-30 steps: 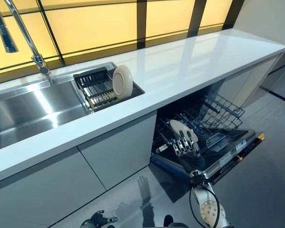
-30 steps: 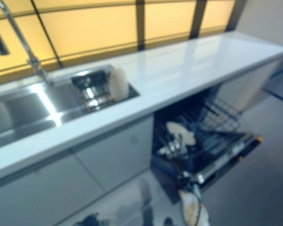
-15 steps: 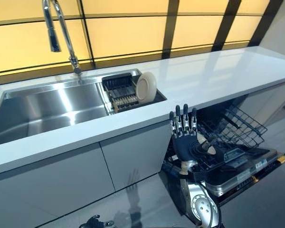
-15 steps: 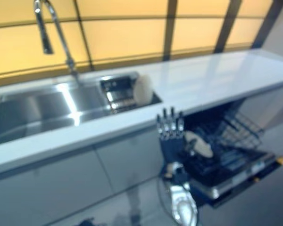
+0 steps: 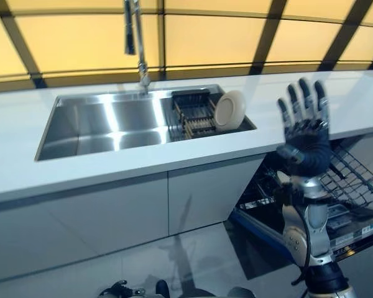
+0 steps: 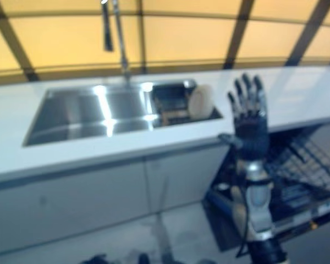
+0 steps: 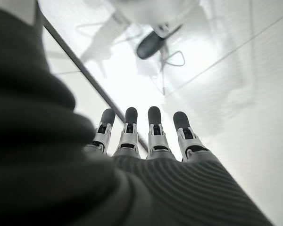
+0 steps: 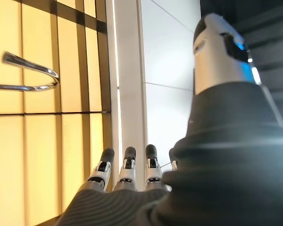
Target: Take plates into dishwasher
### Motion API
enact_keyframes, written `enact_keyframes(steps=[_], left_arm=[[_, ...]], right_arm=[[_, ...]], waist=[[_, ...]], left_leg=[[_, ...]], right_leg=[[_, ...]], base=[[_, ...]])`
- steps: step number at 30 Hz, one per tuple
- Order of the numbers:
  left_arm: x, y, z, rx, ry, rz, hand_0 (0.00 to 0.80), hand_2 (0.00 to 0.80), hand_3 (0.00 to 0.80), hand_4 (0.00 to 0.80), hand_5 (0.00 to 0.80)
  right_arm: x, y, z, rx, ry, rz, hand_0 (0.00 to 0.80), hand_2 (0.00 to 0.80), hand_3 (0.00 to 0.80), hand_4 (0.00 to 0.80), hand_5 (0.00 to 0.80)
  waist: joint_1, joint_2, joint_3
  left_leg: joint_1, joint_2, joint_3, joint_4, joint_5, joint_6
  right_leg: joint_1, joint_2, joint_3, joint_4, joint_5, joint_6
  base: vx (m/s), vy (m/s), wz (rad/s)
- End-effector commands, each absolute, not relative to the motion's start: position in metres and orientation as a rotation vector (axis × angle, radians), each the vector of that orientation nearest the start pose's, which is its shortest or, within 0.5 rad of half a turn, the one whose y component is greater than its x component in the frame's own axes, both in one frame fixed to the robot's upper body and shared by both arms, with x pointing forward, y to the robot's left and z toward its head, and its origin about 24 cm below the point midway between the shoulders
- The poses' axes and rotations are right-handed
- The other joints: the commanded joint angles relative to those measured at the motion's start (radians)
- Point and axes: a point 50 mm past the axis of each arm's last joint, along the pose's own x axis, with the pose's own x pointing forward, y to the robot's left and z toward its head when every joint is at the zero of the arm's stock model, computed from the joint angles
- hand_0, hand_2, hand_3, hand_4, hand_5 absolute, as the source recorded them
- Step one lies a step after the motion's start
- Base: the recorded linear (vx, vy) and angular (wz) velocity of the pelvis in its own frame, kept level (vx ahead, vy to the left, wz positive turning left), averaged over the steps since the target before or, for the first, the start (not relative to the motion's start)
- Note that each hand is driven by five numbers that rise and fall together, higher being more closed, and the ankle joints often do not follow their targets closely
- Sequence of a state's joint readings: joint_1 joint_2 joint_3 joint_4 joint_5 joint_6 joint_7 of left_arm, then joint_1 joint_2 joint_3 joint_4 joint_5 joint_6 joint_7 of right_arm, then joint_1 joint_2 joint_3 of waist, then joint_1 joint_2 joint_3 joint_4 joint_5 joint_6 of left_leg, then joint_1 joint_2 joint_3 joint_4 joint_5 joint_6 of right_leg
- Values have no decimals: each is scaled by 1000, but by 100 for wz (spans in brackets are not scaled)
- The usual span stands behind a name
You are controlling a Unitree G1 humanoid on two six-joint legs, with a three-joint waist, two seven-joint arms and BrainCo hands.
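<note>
Cream round plate [image 5: 229, 110] upright in sink rack; right hand [image 5: 306, 127] spread, empty

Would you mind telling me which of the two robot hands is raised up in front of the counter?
The right robot hand, fingers straight and empty, beside the sink's plate. The left robot hand hangs low toward the floor.

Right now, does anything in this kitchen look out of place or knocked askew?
Nothing stands out. One plate stands on edge in the rack in the sink. The dishwasher is open below the counter, and the right hand is raised open and empty.
</note>
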State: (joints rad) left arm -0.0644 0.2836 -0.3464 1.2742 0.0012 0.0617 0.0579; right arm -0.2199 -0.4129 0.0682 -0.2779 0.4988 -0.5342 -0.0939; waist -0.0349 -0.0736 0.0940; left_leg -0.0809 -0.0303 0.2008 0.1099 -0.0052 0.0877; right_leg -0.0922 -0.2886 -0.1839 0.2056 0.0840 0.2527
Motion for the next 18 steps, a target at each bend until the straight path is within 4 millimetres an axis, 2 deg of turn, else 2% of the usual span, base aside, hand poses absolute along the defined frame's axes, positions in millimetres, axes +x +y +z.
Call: enact_keyframes(steps=[1,2,3,4,8,10,14,15,18], left_arm=[[112,234,-157,560,1239,-136,0,0,0,0,0],[112,234,-157,559,1239,-137,0,0,0,0,0],[111,232,-158,560,1243,-150,0,0,0,0,0],[108,231,-159,558,1247,-156,0,0,0,0,0],[96,231,-162,565,1267,-187,0,0,0,0,0],[91,233,-163,561,1278,-192,0,0,0,0,0],[79,239,-164,568,1306,-192,0,0,0,0,0],[73,241,-164,568,1318,-179,0,0,0,0,0],[68,246,-164,555,1328,-154,0,0,0,0,0]], right_arm=[[251,-197,239,131,-1019,20,0,0,0,0,0],[251,-197,239,128,-1015,16,0,0,0,0,0],[258,-199,242,89,-986,-7,0,0,0,0,0],[262,-200,243,77,-961,-6,0,0,0,0,0],[273,-203,245,113,-873,14,0,0,0,0,0],[278,-203,243,124,-840,7,0,0,0,0,0],[290,-202,238,156,-764,-16,0,0,0,0,0],[294,-203,235,171,-738,-20,0,0,0,0,0],[303,-199,231,195,-684,-19,0,0,0,0,0]], waist=[[-9,25,10],[-11,26,11],[-22,25,12],[-26,26,13],[-29,29,21],[-26,30,24],[-12,28,22],[-3,25,17],[22,24,4]], left_leg=[[196,-22,-96,-197,-60,-43],[199,-23,-101,-197,-61,-43],[209,-35,-137,-197,-67,-43],[216,-42,-157,-197,-67,-43],[245,-56,-222,-197,-66,-38],[258,-63,-246,-197,-68,-35],[274,-70,-276,-197,-73,-29],[278,-70,-279,-197,-77,-30],[284,-52,-253,-197,-78,-43]], right_leg=[[-61,104,45,-122,157,-78],[-60,111,47,-131,154,-80],[-73,152,85,-179,144,-85],[-83,167,101,-195,149,-87],[-100,195,138,-216,168,-90],[-103,203,152,-216,179,-92],[-85,210,161,-211,168,-102],[-59,209,154,-221,160,-106],[-1,202,104,-227,114,-113]], base=[[149,-20,12],[181,-5,14],[178,-5,33],[216,-16,71],[189,-56,81],[204,-85,37],[228,-131,37],[243,-174,57],[222,-170,44]])
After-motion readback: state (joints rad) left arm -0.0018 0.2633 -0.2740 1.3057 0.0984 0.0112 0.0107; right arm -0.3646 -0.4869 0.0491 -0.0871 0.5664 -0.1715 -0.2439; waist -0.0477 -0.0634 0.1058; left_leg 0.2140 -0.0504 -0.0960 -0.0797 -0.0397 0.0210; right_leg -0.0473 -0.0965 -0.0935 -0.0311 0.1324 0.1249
